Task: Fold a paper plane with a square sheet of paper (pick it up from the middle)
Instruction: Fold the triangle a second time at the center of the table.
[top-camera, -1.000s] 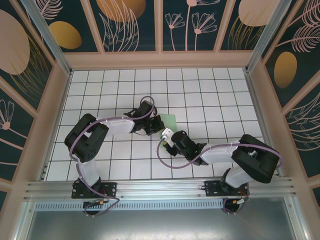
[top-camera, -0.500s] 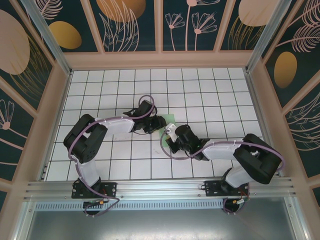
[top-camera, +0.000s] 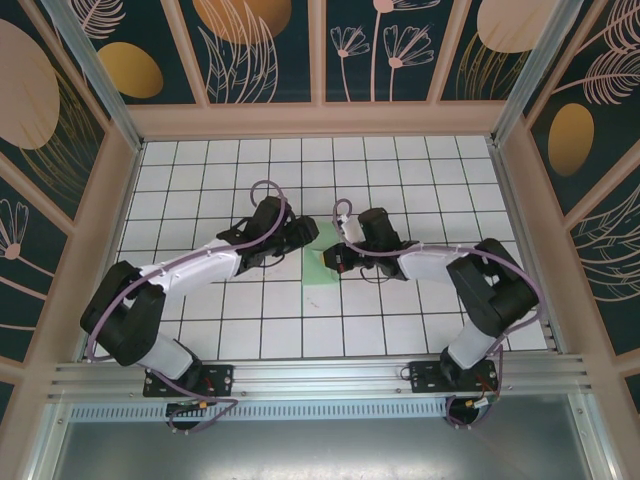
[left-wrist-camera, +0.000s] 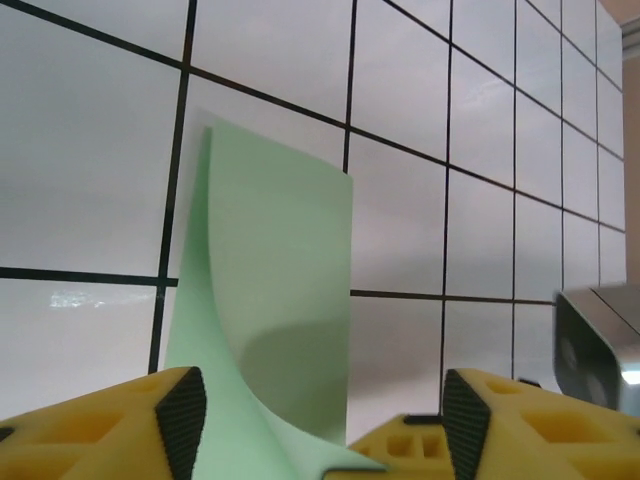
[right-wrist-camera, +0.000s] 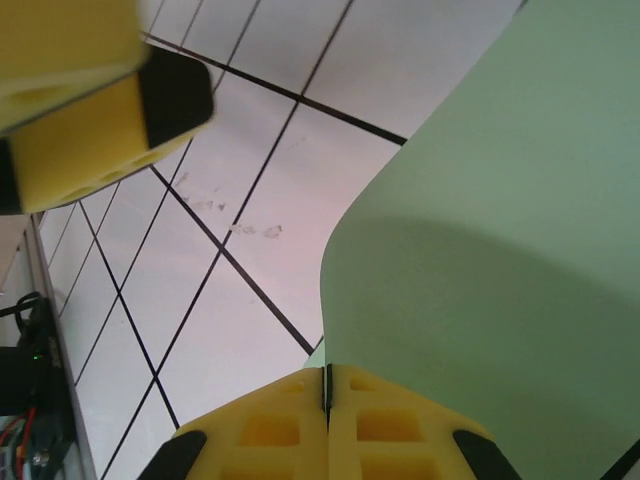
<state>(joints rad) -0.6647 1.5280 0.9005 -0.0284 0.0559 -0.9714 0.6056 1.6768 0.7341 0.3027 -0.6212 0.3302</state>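
The square sheet of paper (top-camera: 322, 272) is pale green and lies curled near the middle of the tiled table (top-camera: 420, 180). My right gripper (top-camera: 334, 258) sits at its right edge. In the right wrist view the gripper (right-wrist-camera: 327, 385) is shut, and the sheet (right-wrist-camera: 500, 230) curves up out of the seam between its fingers. My left gripper (top-camera: 311, 239) is just left of it. Its jaws (left-wrist-camera: 322, 425) stand open, and the raised sheet (left-wrist-camera: 270, 280) passes loosely between them, close to the left pad (left-wrist-camera: 182, 420). A paper plane is out of view.
White tiles with black grid lines surround the sheet. Wooden walls (top-camera: 110, 220) enclose the table on three sides. A metal rail (top-camera: 320, 375) runs along the near edge. The right gripper's grey body (left-wrist-camera: 600, 345) shows at the right of the left wrist view.
The left gripper has opened and let go of the sheet. The right gripper has shut on the sheet and swung toward the far side. The left arm has stretched out.
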